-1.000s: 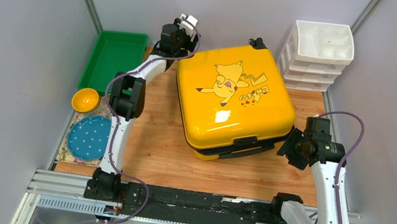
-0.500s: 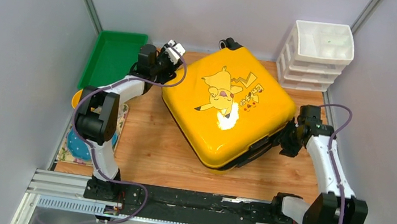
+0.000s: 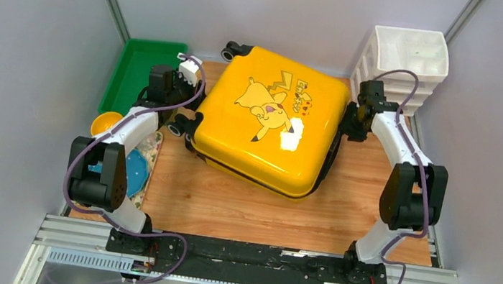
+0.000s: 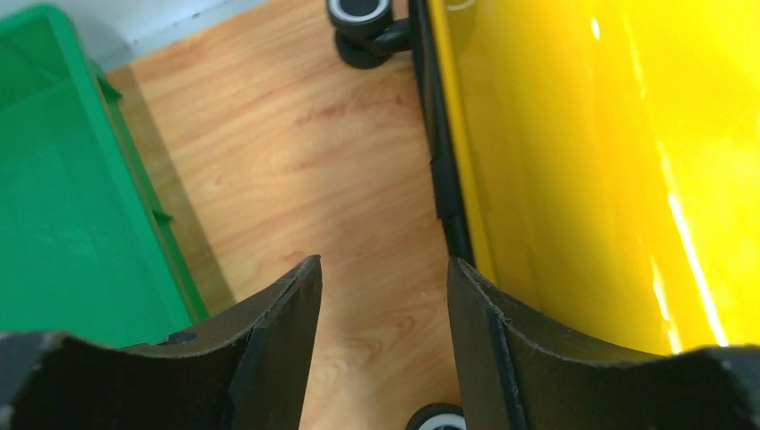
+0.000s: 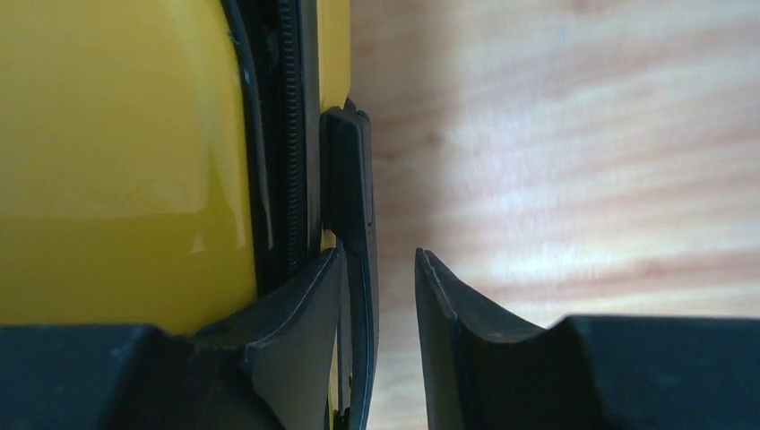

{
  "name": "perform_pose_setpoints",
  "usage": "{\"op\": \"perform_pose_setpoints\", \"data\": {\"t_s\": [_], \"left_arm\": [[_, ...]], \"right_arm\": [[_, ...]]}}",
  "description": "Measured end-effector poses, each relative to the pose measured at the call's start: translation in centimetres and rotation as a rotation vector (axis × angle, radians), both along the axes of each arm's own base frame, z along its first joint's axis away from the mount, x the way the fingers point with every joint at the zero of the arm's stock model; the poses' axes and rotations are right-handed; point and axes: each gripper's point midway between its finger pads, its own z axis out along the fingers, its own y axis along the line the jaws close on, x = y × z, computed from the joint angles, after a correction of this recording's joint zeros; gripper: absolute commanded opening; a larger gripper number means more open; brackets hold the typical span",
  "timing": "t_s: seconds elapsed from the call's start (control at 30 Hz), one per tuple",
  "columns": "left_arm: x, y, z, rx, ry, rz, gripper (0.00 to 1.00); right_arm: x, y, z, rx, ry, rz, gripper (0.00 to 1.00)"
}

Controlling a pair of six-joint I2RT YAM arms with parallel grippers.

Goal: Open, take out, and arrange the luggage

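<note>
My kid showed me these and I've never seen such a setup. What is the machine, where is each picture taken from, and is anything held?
Two robot arms are bolted at the table's near edge. The wide picture looks down from above and behind them; the two close-ups come from a camera on each wrist. On the wooden table lies a closed yellow suitcase, with a green tray, orange bowl, blue plate and white drawer unit nearby. The left jaws stand open over bare wood beside its wheeled side, holding nothing. The right jaws straddle its black handle with a gap showing, so nothing is gripped yet.
</note>
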Motion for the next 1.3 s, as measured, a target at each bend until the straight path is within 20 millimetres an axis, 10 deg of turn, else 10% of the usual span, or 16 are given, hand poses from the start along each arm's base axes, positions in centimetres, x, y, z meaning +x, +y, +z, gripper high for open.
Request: {"op": "perform_pose_setpoints", "data": {"t_s": [0.2, 0.47, 0.77, 0.97, 1.3], "left_arm": [[-1.3, 1.4, 0.4, -0.116, 0.084, 0.085, 0.74], [-3.6, 2.6, 3.7, -0.173, 0.076, 0.072, 0.83], [-8.2, 4.7, 6.9, -0.276, 0.053, -0.111, 0.84], [-12.3, 3.2, 3.7, -0.234, 0.117, -0.254, 0.84], [-13.2, 2.9, 3.8, -0.118, -0.060, -0.381, 0.86]], "right_arm": [[3.5, 0.7, 4.2, -0.008, -0.171, 0.123, 0.60], [-1.8, -0.3, 13.7, 0.199, -0.441, 0.224, 0.71], [-7.2, 5.3, 8.5, 0.701, -0.245, 0.293, 0.83], [-6.5, 6.1, 8.6, 0.816, -0.261, 0.308, 0.83], [-4.4, 6.5, 8.2, 0.932, -0.282, 0.280, 0.81]]}}
